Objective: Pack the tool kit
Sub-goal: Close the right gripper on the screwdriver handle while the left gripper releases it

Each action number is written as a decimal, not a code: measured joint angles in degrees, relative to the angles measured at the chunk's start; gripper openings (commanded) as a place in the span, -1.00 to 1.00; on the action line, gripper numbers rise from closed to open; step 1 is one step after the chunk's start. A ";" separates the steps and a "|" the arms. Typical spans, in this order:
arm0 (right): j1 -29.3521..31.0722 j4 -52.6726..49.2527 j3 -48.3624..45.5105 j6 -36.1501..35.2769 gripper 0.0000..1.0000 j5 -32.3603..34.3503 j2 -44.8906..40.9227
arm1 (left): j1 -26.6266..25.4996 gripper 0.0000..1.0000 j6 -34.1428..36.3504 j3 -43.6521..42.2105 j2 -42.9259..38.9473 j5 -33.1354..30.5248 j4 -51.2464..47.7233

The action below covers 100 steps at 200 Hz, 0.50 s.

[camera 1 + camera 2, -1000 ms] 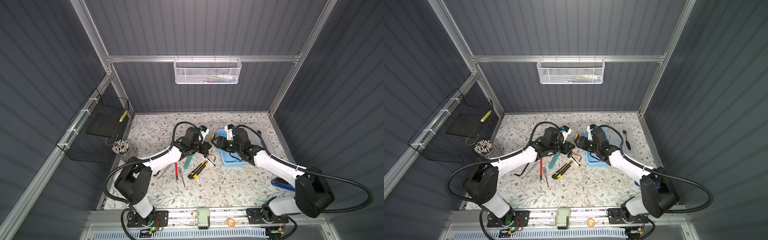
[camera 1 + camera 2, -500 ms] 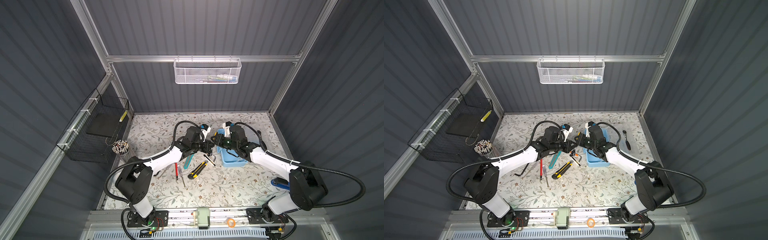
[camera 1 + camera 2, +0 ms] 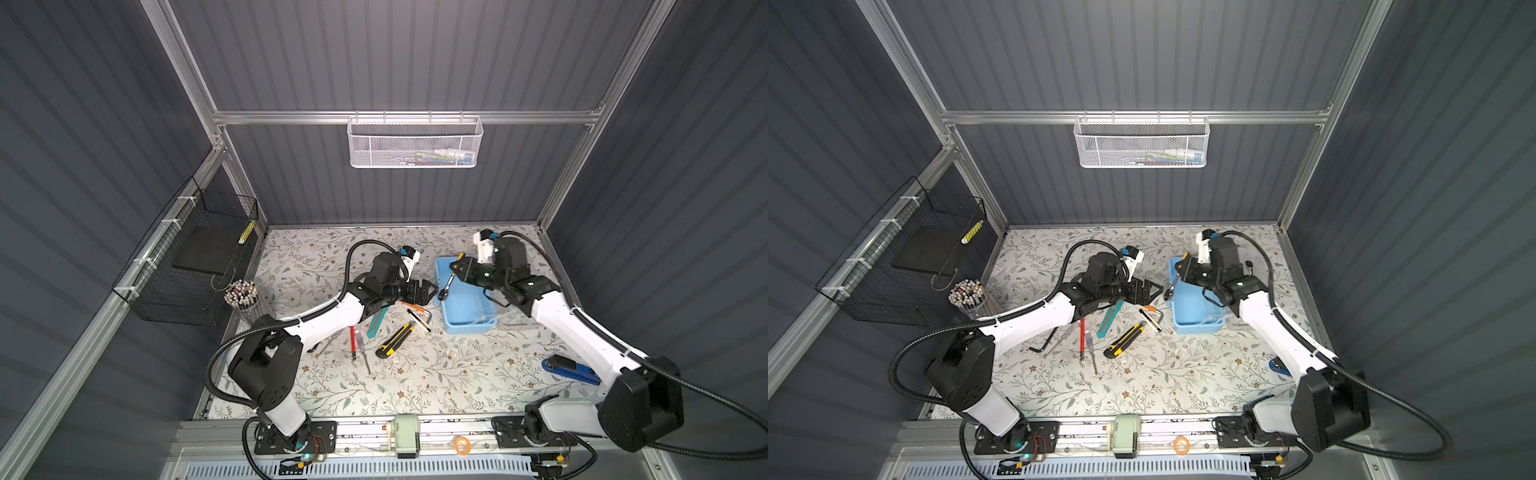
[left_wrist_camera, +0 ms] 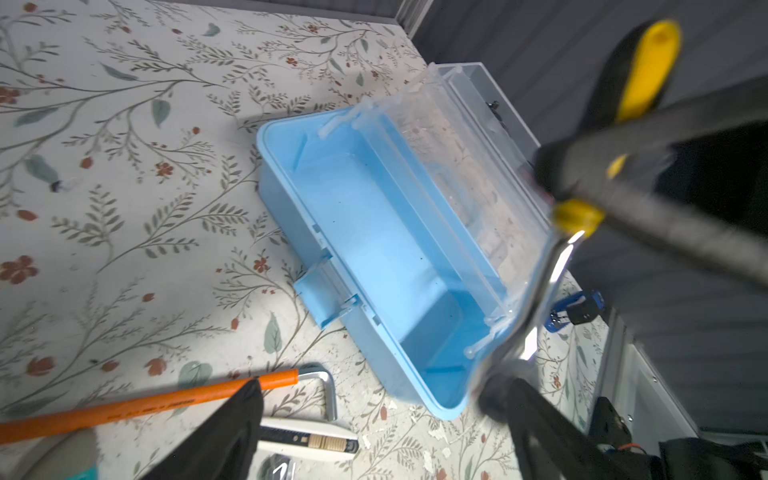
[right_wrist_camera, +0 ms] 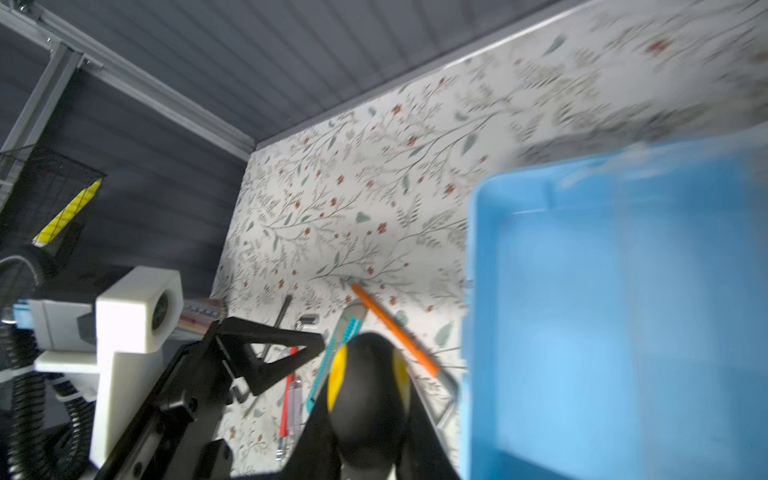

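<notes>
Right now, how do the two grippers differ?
The left gripper is open and empty; the right gripper is shut on the ratchet. The left gripper sits beside the box, over the table; the right gripper hangs above the box. Both face each other, close together.

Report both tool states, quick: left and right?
Left tool: open, holding nothing.
Right tool: closed on the ratchet.
</notes>
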 measured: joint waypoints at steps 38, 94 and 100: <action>-12.31 -15.02 9.42 -14.53 -0.95 7.26 -1.77 | 2.10 0.91 2.47 -0.90 -1.53 -3.74 -4.96; -16.50 -28.41 17.25 -27.71 -0.92 16.76 4.85 | 3.21 0.90 6.56 -1.90 -1.55 -7.45 -12.76; -16.50 -29.18 18.05 -28.76 -0.92 17.94 5.99 | 3.21 0.90 6.97 -1.90 -1.53 -7.74 -13.51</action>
